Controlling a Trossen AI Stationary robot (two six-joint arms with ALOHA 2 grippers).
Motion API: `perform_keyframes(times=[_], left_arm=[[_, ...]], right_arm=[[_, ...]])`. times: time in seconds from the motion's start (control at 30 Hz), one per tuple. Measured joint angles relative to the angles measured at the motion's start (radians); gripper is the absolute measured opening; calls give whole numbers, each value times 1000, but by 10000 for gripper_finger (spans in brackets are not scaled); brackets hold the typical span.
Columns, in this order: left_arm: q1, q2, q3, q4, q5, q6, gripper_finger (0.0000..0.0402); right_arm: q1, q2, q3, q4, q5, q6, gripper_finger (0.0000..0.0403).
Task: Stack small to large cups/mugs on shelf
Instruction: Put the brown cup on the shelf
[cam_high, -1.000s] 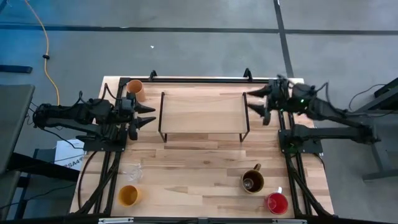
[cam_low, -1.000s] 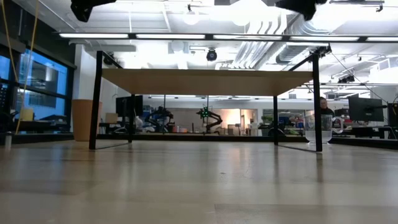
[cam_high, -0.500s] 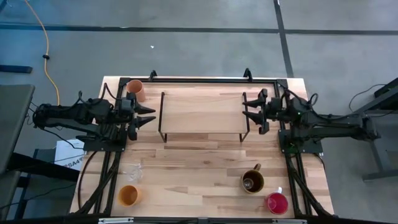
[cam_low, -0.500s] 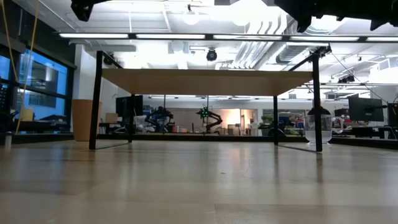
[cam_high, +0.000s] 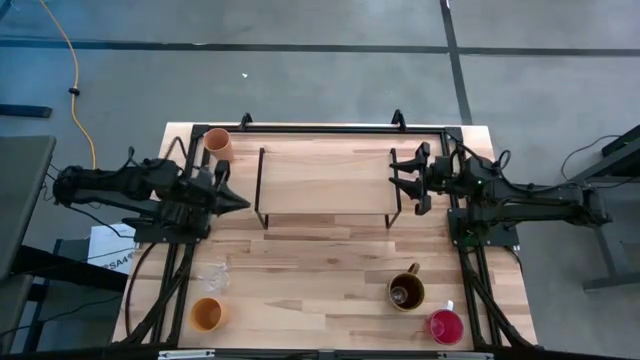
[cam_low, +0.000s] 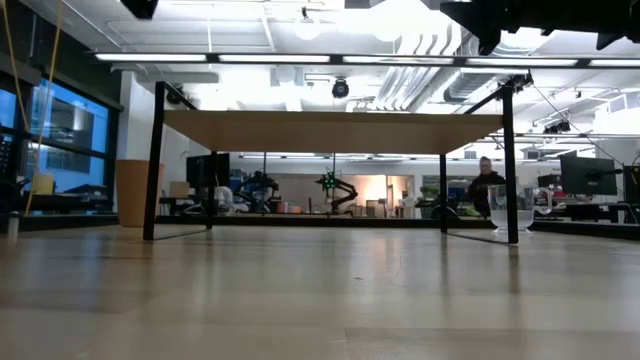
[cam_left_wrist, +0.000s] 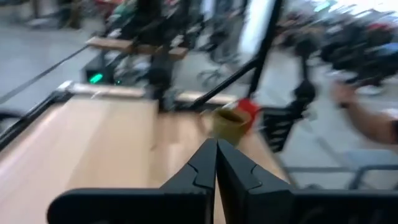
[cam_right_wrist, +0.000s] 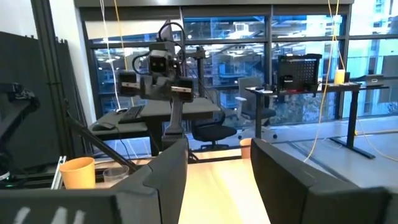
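Note:
The shelf (cam_high: 327, 183), a black-framed rack with a light wood top, stands at the table's far middle with nothing on it. A peach tumbler (cam_high: 217, 143) stands at the far left. Near the front edge stand a clear glass mug (cam_high: 214, 277), a yellow-orange cup (cam_high: 207, 313), a brown handled mug (cam_high: 406, 291) and a red-pink cup (cam_high: 446, 326). Another glass mug (cam_low: 512, 205) shows by the shelf's right leg in the low view. My left gripper (cam_high: 240, 201) hovers shut beside the shelf's left end. At the shelf's right end my right gripper (cam_high: 401, 181) hovers open and holds nothing.
Both arms' black base frames run along the table's left side (cam_high: 170, 270) and right side (cam_high: 480, 280). Bare wood (cam_high: 310, 270) lies between the shelf and the front cups. Beyond the table, a person (cam_low: 485, 182) shows in the room.
My left gripper has shut its fingers, staying beside the shelf's left end and turning slightly toward the near edge. My right gripper has turned slightly, staying at the shelf's right end. The cups have not moved.

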Motion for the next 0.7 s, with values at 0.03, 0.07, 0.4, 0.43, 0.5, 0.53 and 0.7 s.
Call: perform_keyframes(times=[0.03, 0.07, 0.4, 0.43, 0.5, 0.53, 0.7], left_arm=[[0, 9, 0, -5, -39, 1, 0], [0, 14, 0, -12, -86, 0, 0], [95, 178, 247, -417, -641, -108, 0], [114, 203, 277, -467, -641, -136, 0], [144, 246, 316, -534, -641, -152, 0], [155, 263, 327, -557, -643, -165, 0], [300, 351, 363, -746, -689, -311, 0]], right_arm=[[0, 0, 0, -4, 0, 0, 167], [0, 0, 0, -7, 2, 0, 167], [0, 1, 0, -46, 39, -4, 167], [0, 1, 0, -47, 39, -4, 167], [0, 1, 0, -48, 39, -9, 167], [0, 1, 0, -48, 40, -11, 167], [0, 1, 0, -49, 52, -9, 167]])
